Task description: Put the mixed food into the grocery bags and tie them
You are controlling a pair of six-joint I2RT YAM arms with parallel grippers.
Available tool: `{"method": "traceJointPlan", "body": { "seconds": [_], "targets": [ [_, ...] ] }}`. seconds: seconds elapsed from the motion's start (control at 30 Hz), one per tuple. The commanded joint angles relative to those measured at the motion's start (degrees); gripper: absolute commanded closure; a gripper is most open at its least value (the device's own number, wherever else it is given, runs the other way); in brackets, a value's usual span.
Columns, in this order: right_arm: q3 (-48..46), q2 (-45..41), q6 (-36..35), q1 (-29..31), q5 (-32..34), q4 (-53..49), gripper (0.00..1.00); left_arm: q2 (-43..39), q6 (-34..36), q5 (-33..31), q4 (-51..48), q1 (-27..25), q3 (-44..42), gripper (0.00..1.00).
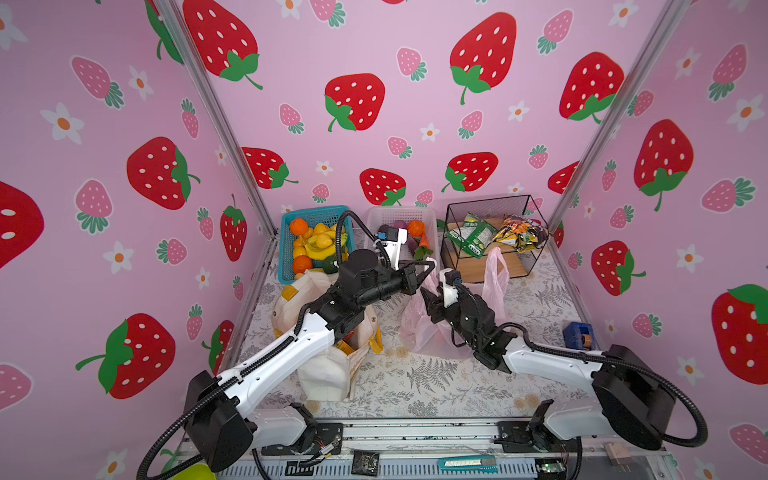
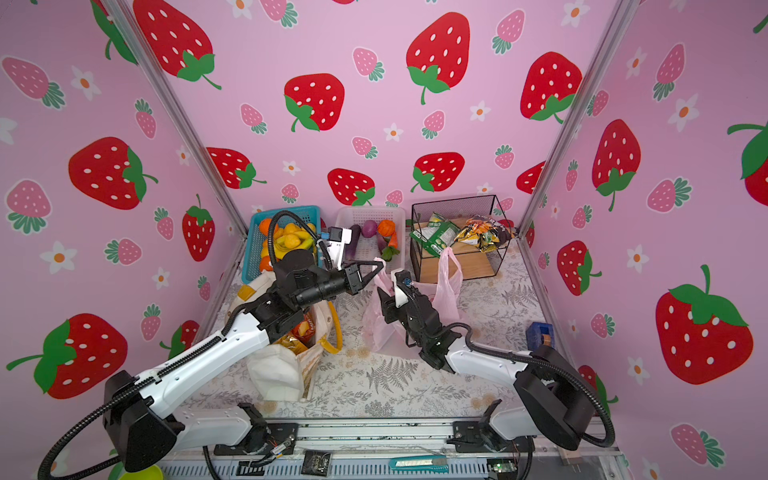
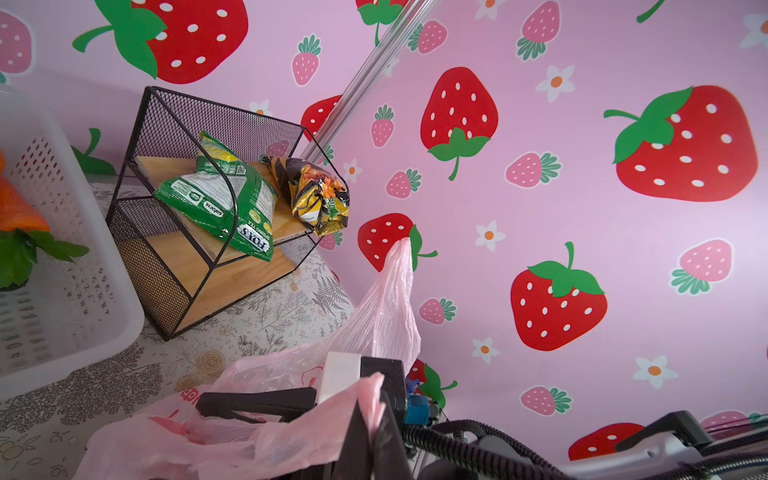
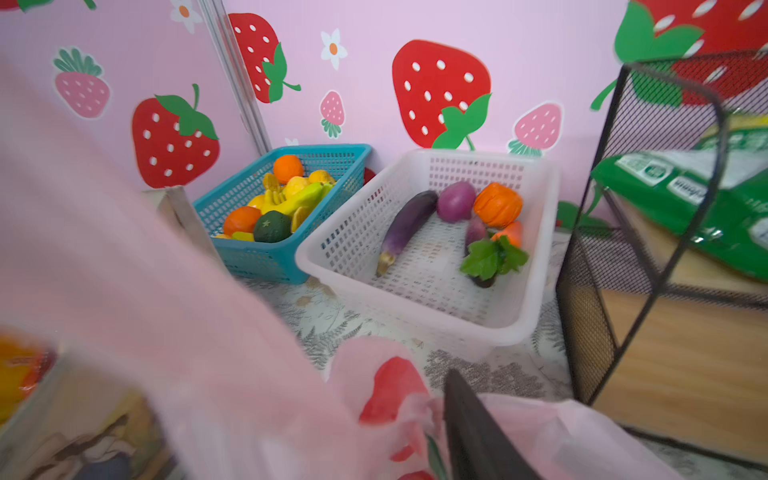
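Over the fern-print table (image 1: pixel 432 374), toward its back edge, the left arm stretches rightward, left gripper (image 1: pixel 431 264) pressed together, pinching the pink bag (image 1: pixel 413 328) by a handle. The right gripper (image 1: pixel 428 294) tilts up against the bag; I cannot tell whether it grips.

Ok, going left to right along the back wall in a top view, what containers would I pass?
In a top view: blue basket → white basket → black wire rack.
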Motion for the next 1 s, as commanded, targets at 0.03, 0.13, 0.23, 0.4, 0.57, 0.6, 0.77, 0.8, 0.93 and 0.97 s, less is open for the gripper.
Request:
{"method": "traceJointPlan", "body": {
  "seconds": [0.03,0.13,0.23,0.4,0.57,0.6,0.77,0.8,0.93,0.97],
  "targets": [
    [1.05,-3.79,-7.2,-3.21,-17.12,-4.21,0.18,-0.33,1.53,1.2,1.47,0.34,3.62,1.0],
    [2.55,-5.7,-10.91,-5.71,-26.7,-7.82,0.09,-0.24,1.83,1.53,1.33,0.41,3.76,1.0],
    [4.16,-7.11,-13.28,-8.61,-34.98,-11.04,0.05,-0.21,1.98,1.7,1.09,0.53,3.93,1.0],
    [7.52,-7.26,-15.81,-12.78,-44.32,-14.87,0.03,-0.2,2.02,2.15,0.9,0.53,4.14,1.0],
    [10.67,-4.94,-16.53,-15.49,-52.65,-16.09,0.09,-0.32,2.06,2.23,0.84,0.53,4.12,1.0],
    [11.17,-4.36,-16.47,-15.54,-53.5,-16.14,0.12,-0.32,2.19,2.27,0.73,0.53,4.2,1.0],
    [12.51,-1.75,-15.76,-15.54,-56.35,-15.73,0.36,-0.28,2.42,2.58,0.52,0.62,4.21,1.0],
    [12.42,-1.31,-15.84,-15.62,-56.29,-15.64,0.42,-0.32,2.5,2.58,0.51,0.62,4.21,1.0],
    [10.15,0.68,-14.7,-15.63,-55.53,-12.64,0.63,-0.44,2.43,2.83,0.63,0.79,4.28,1.0],
    [9.2,1.16,-14.25,-15.63,-54.98,-11.82,0.7,-0.41,2.51,2.86,0.6,0.88,4.25,1.0]
  ]
}}
